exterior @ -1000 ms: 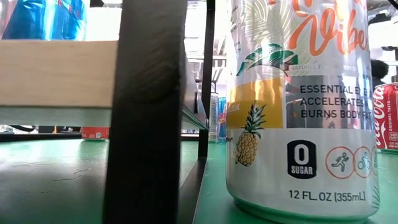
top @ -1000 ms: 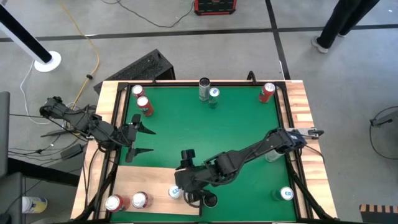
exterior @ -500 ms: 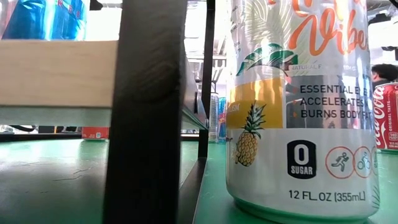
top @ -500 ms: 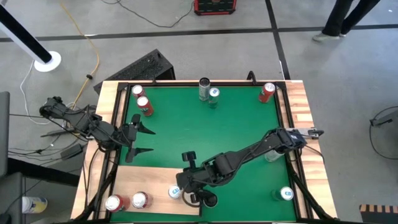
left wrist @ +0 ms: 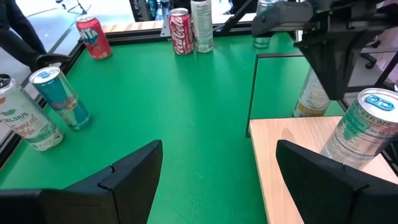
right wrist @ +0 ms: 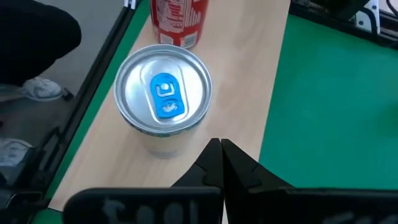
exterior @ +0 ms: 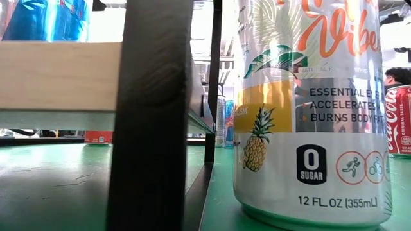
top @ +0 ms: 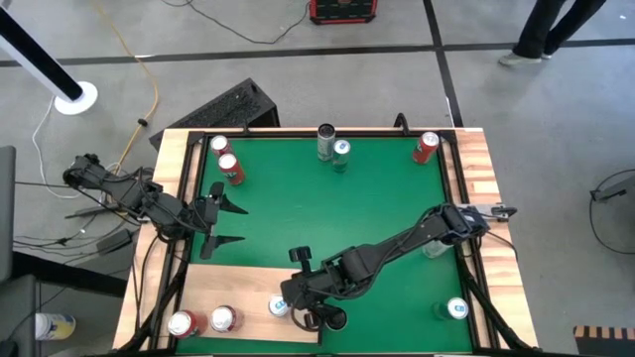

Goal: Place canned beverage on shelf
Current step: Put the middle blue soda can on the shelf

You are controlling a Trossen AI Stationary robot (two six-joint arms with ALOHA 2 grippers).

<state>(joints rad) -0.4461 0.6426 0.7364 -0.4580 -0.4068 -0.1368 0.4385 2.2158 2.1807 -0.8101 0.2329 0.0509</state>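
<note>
The right claw (right wrist: 221, 163), its dark tapered fingers pressed together and holding nothing, hangs just beside a silver can (right wrist: 163, 96) with a blue tab, standing upright on the pale, grainy wooden shelf (right wrist: 249, 93) at the surface's 7 o'clock corner. A red can (right wrist: 179, 18) stands near it. The left claw (left wrist: 214, 171) waits wide at 9 o'clock. On the green mat (exterior: 58, 179), a pineapple-printed can (exterior: 308, 109) reads "0 SUGAR" and "12 FL. OZ".

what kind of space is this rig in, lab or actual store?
Looks like a lab or workshop, not a store. The green mat sits on a framed table on bare grey concrete floor marked with dark tape lines, cables trail loose across it, and a person's legs stand nearby.
</note>
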